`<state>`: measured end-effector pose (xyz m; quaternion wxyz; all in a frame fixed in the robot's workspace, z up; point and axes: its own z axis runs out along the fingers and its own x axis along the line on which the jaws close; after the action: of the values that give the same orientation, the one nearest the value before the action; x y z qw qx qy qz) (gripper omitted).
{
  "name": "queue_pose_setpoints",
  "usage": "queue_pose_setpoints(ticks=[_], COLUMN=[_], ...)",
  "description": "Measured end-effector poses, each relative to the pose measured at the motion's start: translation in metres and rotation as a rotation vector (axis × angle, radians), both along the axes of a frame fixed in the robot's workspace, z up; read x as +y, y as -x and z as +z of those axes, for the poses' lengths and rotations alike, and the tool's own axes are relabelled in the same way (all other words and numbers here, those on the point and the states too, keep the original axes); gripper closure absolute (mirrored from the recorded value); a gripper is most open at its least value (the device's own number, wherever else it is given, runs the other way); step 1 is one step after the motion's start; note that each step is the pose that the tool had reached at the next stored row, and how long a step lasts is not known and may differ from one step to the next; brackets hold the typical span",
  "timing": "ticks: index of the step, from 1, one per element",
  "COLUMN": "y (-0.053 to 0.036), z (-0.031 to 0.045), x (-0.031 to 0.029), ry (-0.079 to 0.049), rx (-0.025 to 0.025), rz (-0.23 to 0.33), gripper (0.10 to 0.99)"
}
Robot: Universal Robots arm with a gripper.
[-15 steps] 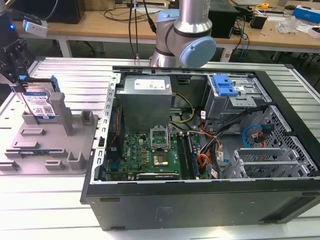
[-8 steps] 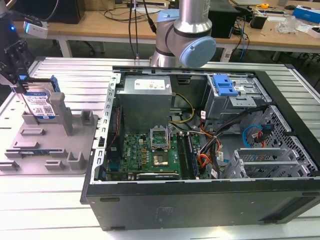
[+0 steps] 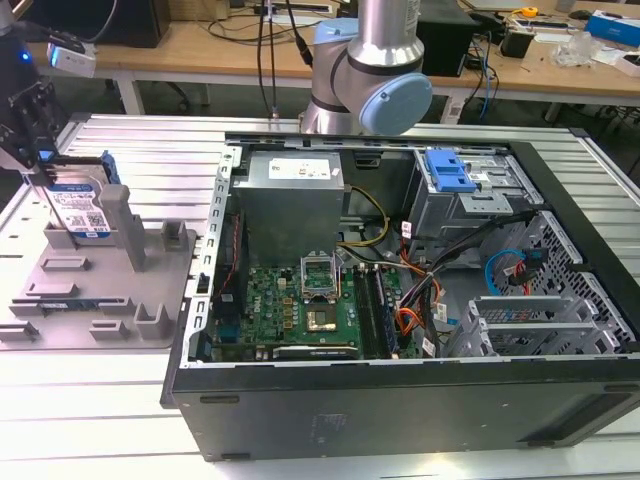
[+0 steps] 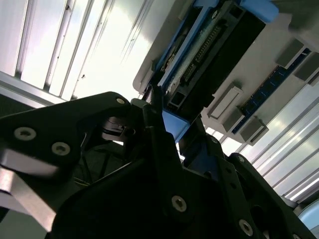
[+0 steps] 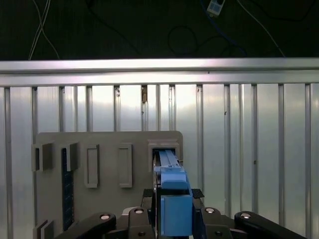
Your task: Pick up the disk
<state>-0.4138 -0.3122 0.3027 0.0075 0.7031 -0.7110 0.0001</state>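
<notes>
Even overhead light is filling the exterior view, keeping the open computer case (image 3: 400,290) sharp with soft shadows inside. In the second wrist view, glare is washing the ribbed bench (image 4: 94,55) nearly white while the gripper (image 4: 149,149) is sitting dark and silhouetted. The first wrist view is showing bright bench slats under a black background.

The disk (image 3: 82,212) label bears barcodes — no print on it is legible.
</notes>
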Motion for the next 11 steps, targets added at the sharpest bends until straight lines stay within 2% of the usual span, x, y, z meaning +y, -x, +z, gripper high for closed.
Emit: queue_pose_setpoints(ticks=[1,7,11], y=[0.0,-0.0001,0.0], z=[-0.0001,0.0012,0.0247], x=[0.0,0.0,0.0], ry=[0.0,-0.001,0.0], rx=[-0.0001,-0.0007,-0.0001], rz=[0.0,0.0,0.0], gripper=[0.718,0.718,0.718])
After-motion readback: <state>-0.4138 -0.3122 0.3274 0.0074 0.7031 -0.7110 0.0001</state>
